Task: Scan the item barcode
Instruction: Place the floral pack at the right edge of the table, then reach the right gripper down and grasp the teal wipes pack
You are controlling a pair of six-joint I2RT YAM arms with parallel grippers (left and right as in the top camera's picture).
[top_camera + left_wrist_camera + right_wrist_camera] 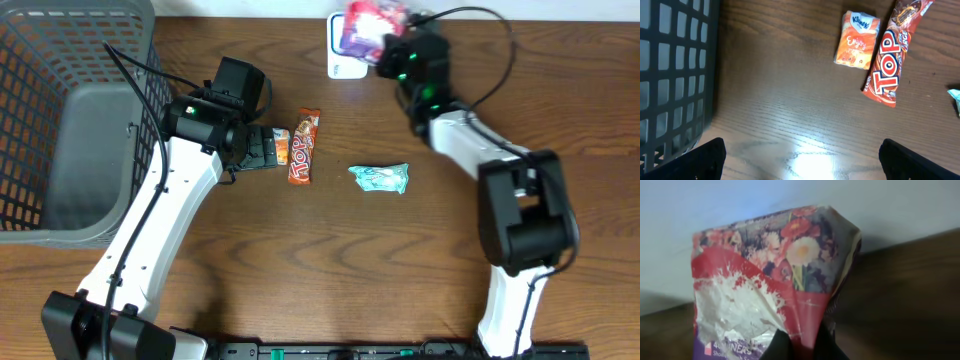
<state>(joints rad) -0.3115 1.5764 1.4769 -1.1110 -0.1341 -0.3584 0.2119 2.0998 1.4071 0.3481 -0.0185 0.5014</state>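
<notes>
The item for scanning, a floral-printed packet (780,280) with red and white areas, is pinched at its lower edge by the right gripper (801,345), whose fingers are pressed together on the wrapper. In the overhead view this packet is seen at the far edge of the table (400,260), right of centre, held over a white flat object (338,58) that lies beside the wall. The packet's print is turned toward the right wrist camera, and the lettering on it can be only partly read.

The left gripper (805,160) is spread wide, nothing being held between its fingers (705,157), which appear as dark shapes at the near corners of the left wrist view. It is placed just left of a small orange tissue packet (857,40). Just right of that packet, an orange "TOP" bar (890,60) is laid lengthwise from far to near, its side close against the packet; whether the two touch cannot be told. A teal packet (380,178) is seen further right, near the table's centre, well apart from the bar. A grey mesh basket (60,60) is set at the far left of the table.
</notes>
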